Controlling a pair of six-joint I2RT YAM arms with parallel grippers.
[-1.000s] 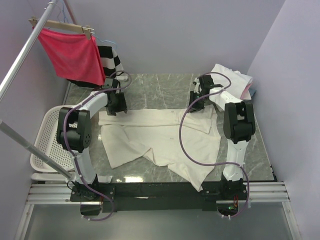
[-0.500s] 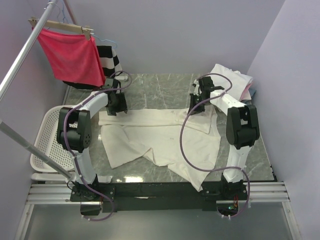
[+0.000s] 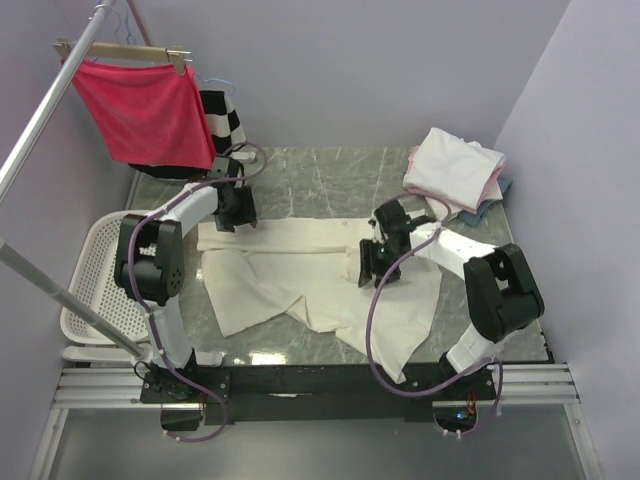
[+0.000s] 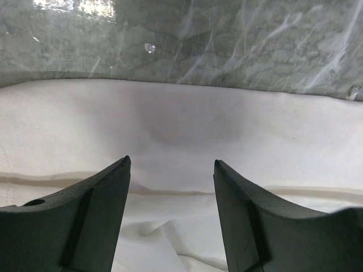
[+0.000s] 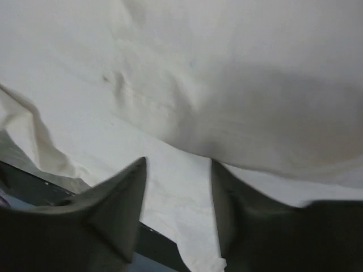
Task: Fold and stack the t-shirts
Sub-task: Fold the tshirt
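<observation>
The cream t-shirt lies spread and rumpled across the middle of the table, and folded t-shirts are stacked at the far right corner. The left tool stands wide and empty over the shirt's far left edge. The right tool is parted, gripping nothing, above the shirt's right middle.

A cream t-shirt lies spread and rumpled across the middle of the surface, its far strip folded over. At the far right corner sits a stack of folded t-shirts, cream on top with pink and blue edges beneath.
</observation>
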